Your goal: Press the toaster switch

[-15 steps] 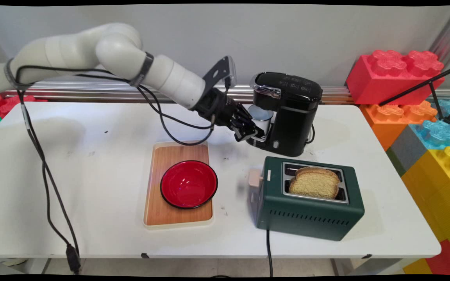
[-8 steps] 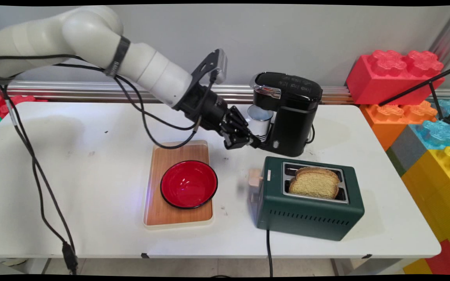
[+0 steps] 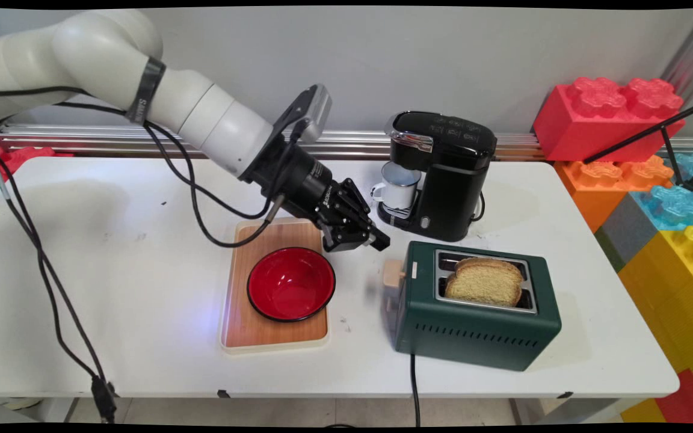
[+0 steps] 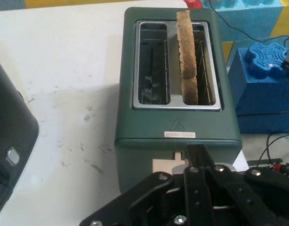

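Note:
My gripper hangs low over the table between the red bowl and the green toaster, just above and left of the toaster's beige lever. Its fingers are shut together with nothing between them. In the hand view the gripper points at the toaster, with the lever right in front of the fingertips. One slice of bread stands in the right slot, and the left slot is empty. A white mug sits under the spout of the black coffee machine, apart from the gripper.
The red bowl rests on a wooden tray. The toaster's black cord runs off the table's front edge. Large coloured toy blocks are stacked at the right. Black cables hang from the arm on the left.
The gripper has drawn back from the mug at the coffee machine, moving left and toward the near side, down to the toaster's lever. The mug stays under the spout.

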Motion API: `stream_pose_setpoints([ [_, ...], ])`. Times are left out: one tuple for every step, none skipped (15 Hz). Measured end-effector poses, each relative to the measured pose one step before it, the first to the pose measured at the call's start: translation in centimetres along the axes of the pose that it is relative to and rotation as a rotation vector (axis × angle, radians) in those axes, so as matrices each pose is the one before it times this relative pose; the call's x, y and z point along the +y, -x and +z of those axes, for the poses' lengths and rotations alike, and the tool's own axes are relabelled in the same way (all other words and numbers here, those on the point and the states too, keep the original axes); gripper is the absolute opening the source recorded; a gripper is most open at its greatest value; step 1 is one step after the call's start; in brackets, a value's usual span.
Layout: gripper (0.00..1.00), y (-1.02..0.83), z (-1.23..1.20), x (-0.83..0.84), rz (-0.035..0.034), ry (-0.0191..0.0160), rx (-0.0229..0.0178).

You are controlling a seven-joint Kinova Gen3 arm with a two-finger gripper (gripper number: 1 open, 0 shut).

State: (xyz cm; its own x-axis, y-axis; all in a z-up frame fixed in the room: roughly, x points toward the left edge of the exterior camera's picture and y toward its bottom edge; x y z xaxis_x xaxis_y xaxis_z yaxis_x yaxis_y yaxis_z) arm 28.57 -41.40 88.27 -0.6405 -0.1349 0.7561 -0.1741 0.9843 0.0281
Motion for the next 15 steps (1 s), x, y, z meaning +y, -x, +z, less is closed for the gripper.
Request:
stream_pose_setpoints([
  [0.00, 0.239, 0.119, -0.062, 0.01063, -0.00124, 0.00331],
  [0.00, 0.285, 0.211, -0.175, 0.01093, -0.00277, 0.00627],
  [0.00, 0.271, 0.249, -0.189, 0.01009, -0.00147, 0.00616],
  [0.00, 0.299, 0.290, -0.184, 0.00836, -0.00032, 0.00591],
  [0.00, 0.275, 0.244, -0.155, 0.00612, 0.00020, 0.00537],
  [0.00, 0.322, 0.259, -0.164, 0.00580, -0.00035, 0.00578],
  [0.00, 0.274, 0.259, -0.154, 0.00533, -0.00003, 0.00569],
  [0.00, 0.224, 0.190, -0.116, 0.00304, 0.00024, 0.00533],
  [0.00, 0.251, 0.158, -0.097, 0.00248, 0.00083, 0.00552],
  [0.00, 0.189, 0.122, -0.059, 0.00192, 0.00189, 0.00398],
  [0.00, 0.198, 0.095, -0.058, 0.00162, 0.00238, 0.00469],
  [0.00, 0.150, 0.042, -0.012, 0.00080, 0.00157, 0.00251],
  [0.00, 0.132, 0.042, -0.007, 0.00076, 0.00171, 0.00260],
  [0.00, 0.092, 0.038, -0.011, 0.00015, 0.00131, 0.00207],
  [0.00, 0.176, 0.070, 0.020, 0.00045, 0.00268, 0.00255],
])
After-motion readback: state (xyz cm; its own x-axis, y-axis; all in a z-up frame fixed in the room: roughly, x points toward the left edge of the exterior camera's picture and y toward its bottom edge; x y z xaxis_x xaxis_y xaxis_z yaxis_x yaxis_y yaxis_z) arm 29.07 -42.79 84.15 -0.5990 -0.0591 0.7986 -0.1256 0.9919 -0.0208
